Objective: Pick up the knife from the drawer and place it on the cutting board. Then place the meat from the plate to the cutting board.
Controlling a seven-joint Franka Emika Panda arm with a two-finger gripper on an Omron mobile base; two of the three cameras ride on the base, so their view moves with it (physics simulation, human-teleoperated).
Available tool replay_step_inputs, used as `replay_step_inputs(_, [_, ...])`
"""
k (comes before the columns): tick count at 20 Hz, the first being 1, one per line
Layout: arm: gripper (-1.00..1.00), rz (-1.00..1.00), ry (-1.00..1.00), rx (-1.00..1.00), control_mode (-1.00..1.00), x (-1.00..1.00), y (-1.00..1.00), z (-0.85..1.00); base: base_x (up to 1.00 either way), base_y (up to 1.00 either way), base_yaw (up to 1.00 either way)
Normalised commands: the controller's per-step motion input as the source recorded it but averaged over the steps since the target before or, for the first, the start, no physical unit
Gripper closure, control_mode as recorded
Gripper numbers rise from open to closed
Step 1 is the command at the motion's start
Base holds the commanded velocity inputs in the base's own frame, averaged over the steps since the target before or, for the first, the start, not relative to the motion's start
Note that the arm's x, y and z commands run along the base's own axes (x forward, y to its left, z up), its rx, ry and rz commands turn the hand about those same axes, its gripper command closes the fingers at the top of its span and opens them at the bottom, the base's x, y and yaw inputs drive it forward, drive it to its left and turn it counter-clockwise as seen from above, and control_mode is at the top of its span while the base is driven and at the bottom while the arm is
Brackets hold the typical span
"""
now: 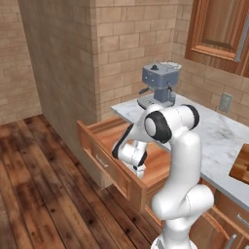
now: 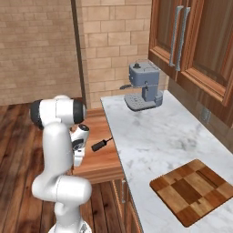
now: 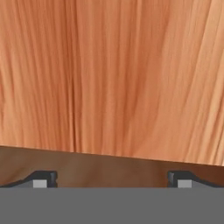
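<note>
- The first step was in hand: the knife [image 2: 101, 144] had not yet been lifted. It lay on the floor of the open drawer [image 1: 97, 133], black handle toward the arm and the tip angled toward the desk [image 2: 154, 136] edge, as the right base view showed it.
- The pincer [image 3: 111, 179] hung low inside the drawer, pointing down at the bare reddish wood. Its two dark tips stood wide apart at the bottom of the hand view, and nothing lay between them.
- In the right base view the hand sat just to the arm's side of the knife, near it but apart from it. The hand view showed plain drawer wood and no knife.
- By my judgement, the next move called for a short shift toward the desk side, to bring the handle between the tips. The pincer would then have to turn across the handle before closing.
- The cutting board [image 2: 193, 191] lay on the desk, well apart from the drawer and nearer the camera in the right base view. A corner of it showed at the right edge of the left base view. Nothing rested on it.
- The meat and the plate could not be placed from these views.
- The desk was pale marble with grey veins. A blue-grey coffee machine [image 2: 143, 86] stood at its far end against the brick wall [image 2: 113, 41].
- Wooden wall cabinets [image 2: 195, 41] hung above the desk, and the floor [image 1: 34, 180] was dark planks.
</note>
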Motion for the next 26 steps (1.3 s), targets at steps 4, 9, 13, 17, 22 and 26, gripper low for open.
replay_step_inputs(4, [-1.00, 0.00, 0.00, 0.03, -1.00, -0.31, 0.68, -0.04, 0.00, 0.00, 0.00])
replay_step_inputs(9, [-1.00, -0.01, 0.00, 0.02, -1.00, -0.36, 0.64, 0.00, 0.00, 0.00, 0.00])
replay_step_inputs(13, [-1.00, -0.03, 0.00, 0.01, -1.00, -0.30, 0.50, 0.00, 0.00, 0.00, 0.00])
replay_step_inputs(17, [-1.00, -0.06, -0.11, 0.00, -1.00, -0.13, 0.07, 0.16, 0.00, 0.00, 0.00])
replay_step_inputs(22, [-1.00, 0.00, -0.15, 0.01, -1.00, 0.15, -0.18, 0.36, 0.00, 0.00, 0.00])
replay_step_inputs(26, [-1.00, 0.00, -0.08, 0.02, -1.00, 0.46, -0.37, 0.43, 0.00, 0.00, 0.00])
